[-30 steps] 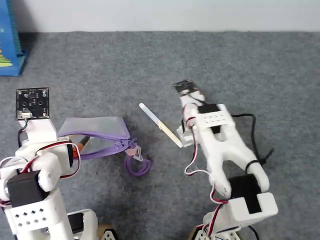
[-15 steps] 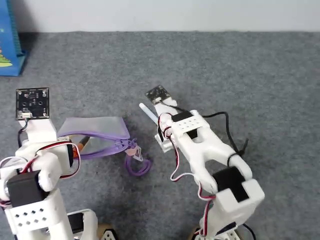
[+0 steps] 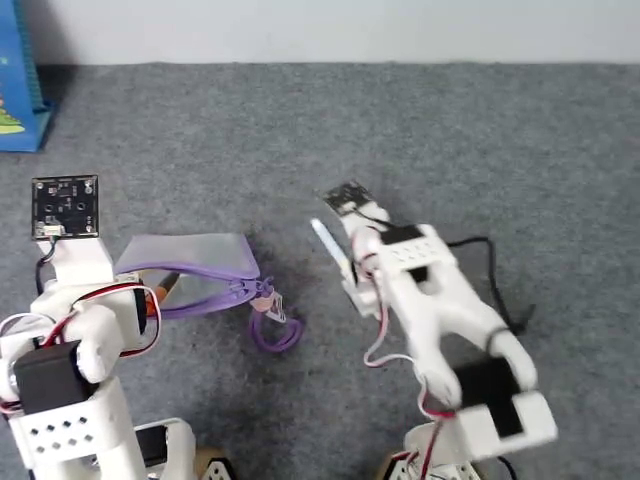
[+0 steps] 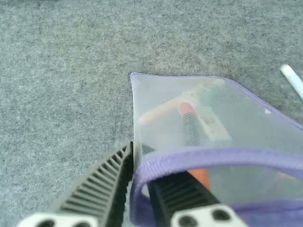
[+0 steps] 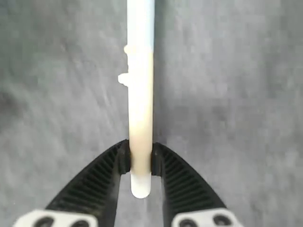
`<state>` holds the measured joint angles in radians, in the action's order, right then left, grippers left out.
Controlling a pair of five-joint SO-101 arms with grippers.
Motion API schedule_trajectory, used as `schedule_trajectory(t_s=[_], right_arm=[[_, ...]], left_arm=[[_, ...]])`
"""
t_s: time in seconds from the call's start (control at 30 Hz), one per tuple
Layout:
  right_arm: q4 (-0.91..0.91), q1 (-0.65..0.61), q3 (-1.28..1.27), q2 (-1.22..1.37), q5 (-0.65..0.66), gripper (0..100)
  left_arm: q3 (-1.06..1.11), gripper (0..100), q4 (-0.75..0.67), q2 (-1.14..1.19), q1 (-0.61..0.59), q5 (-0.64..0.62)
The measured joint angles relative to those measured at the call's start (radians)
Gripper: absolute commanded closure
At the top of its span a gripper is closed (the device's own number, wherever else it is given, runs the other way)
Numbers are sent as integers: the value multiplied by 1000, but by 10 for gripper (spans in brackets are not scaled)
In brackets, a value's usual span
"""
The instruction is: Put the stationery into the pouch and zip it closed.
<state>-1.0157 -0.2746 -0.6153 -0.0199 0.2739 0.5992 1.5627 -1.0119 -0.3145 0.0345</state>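
The right fingers (image 5: 106, 176), clamped on the slim cream-and-white pen (image 5: 140, 90), have swung back rightward from the translucent purple-trimmed pouch (image 4: 208, 118), whose rim the left fingers (image 4: 104, 182) pinch on the grey felt-like surface (image 3: 480, 130).

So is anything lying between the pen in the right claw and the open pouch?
Nothing visible. Bare grey carpet separates the pen from the pouch; its purple strap loop lies off to the side by the zipper end.
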Motion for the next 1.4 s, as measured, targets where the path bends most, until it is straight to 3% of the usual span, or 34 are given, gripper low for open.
schedule_trajectory(t_s=[0.2,0.4,0.47,0.8,1.2,1.37,1.4], right_arm=[[-98,118,-183,-245,121,984],[-166,146,-247,-417,146,729],[-169,141,-249,-451,132,694],[-15,-14,-226,-430,-20,779],[28,-61,178,138,-101,791],[28,-52,278,282,-103,995],[28,-49,285,282,-104,991]], left_arm=[[0,987,0,0,0,0],[0,987,0,0,0,0],[0,987,0,0,0,0],[0,987,0,0,0,0],[15,987,0,-9,0,0],[15,987,0,-9,0,0],[15,987,0,-9,0,0]])
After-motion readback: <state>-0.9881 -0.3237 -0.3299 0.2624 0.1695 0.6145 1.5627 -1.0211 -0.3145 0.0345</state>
